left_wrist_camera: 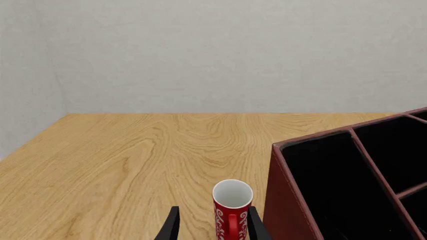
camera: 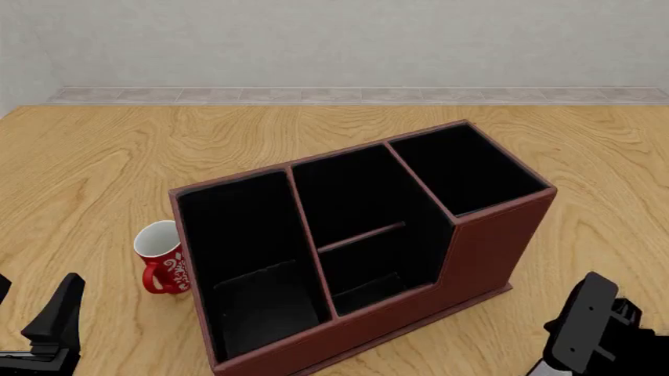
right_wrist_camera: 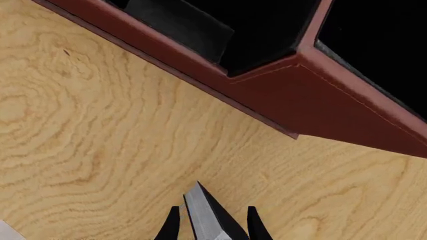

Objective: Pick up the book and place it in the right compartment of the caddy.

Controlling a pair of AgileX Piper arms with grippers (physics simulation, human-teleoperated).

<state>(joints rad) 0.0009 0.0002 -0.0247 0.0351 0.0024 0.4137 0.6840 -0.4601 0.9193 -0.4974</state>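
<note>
The dark red-brown caddy (camera: 491, 243) stands mid-table, turned at an angle. Its right compartment (camera: 465, 168), the small tall-walled end, holds nothing I can see. Near the table's front right, my right gripper (camera: 601, 337) is open over the book (camera: 587, 321), a thin black slab resting on the table. In the right wrist view the book (right_wrist_camera: 200, 215) shows a grey page edge and sticks out past the fingertips of the right gripper (right_wrist_camera: 213, 210), a short way from the caddy's stepped front wall (right_wrist_camera: 347, 105). My left gripper (camera: 31, 301) is open at the front left.
A small red-and-white mug (camera: 162, 258) stands on the table beside the caddy's wide left end. In the left wrist view the mug (left_wrist_camera: 232, 207) sits just beyond the open left gripper (left_wrist_camera: 212, 227), with the caddy (left_wrist_camera: 287, 200) next to it.
</note>
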